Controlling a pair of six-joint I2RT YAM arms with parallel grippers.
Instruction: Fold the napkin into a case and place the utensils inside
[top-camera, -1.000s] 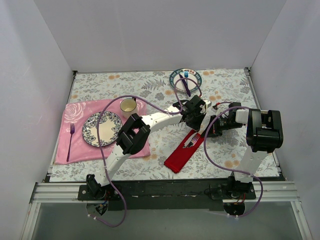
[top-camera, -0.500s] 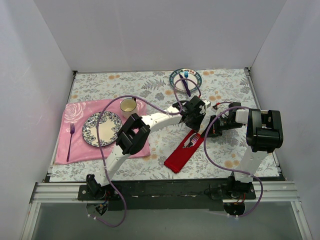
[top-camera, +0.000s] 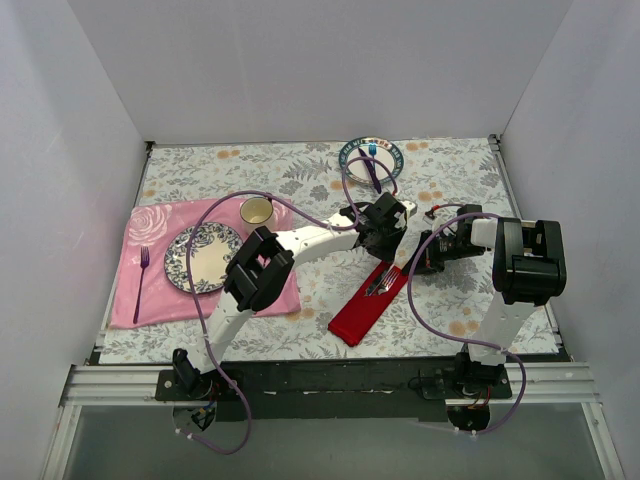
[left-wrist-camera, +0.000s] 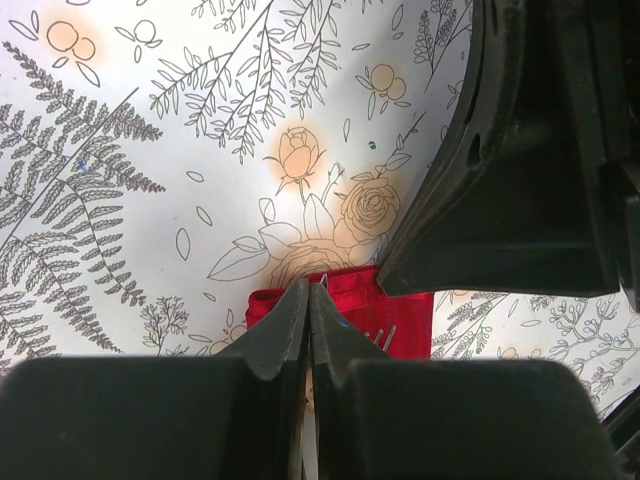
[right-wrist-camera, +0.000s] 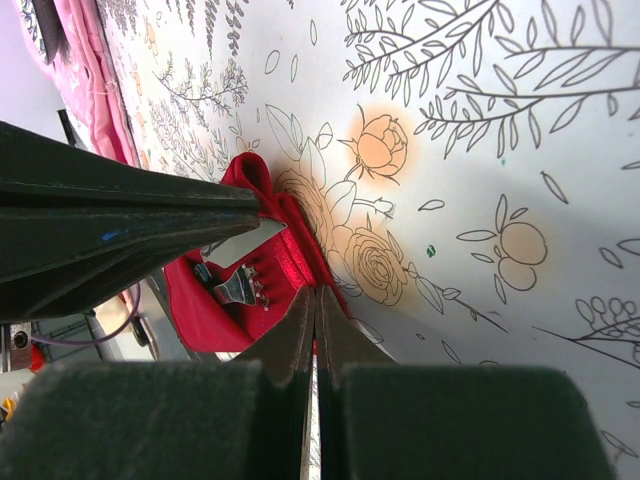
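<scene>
The red napkin (top-camera: 365, 305) lies folded into a narrow strip on the floral cloth, running diagonally in front of the right arm. The utensils (top-camera: 381, 281) rest in its upper end: fork tines (right-wrist-camera: 240, 285) and a knife blade (right-wrist-camera: 247, 244) show against the red fabric. My left gripper (top-camera: 390, 250) hangs shut just above the napkin's (left-wrist-camera: 352, 305) far end, with a thin silver utensil between its jaws (left-wrist-camera: 308, 291). My right gripper (top-camera: 413, 262) is shut too, its tips (right-wrist-camera: 315, 293) at the napkin's (right-wrist-camera: 215, 315) edge beside the left gripper (right-wrist-camera: 120, 235).
A pink rose-patterned placemat (top-camera: 160, 290) at the left carries a patterned plate (top-camera: 203, 257), a cup (top-camera: 256, 211) and a purple utensil (top-camera: 141, 275). A small plate (top-camera: 372, 160) with blue and purple cutlery sits at the back. White walls enclose the table.
The left arm's elbow has shifted slightly left and its gripper has drawn back a little from the napkin's end. The right arm and the napkin have not moved.
</scene>
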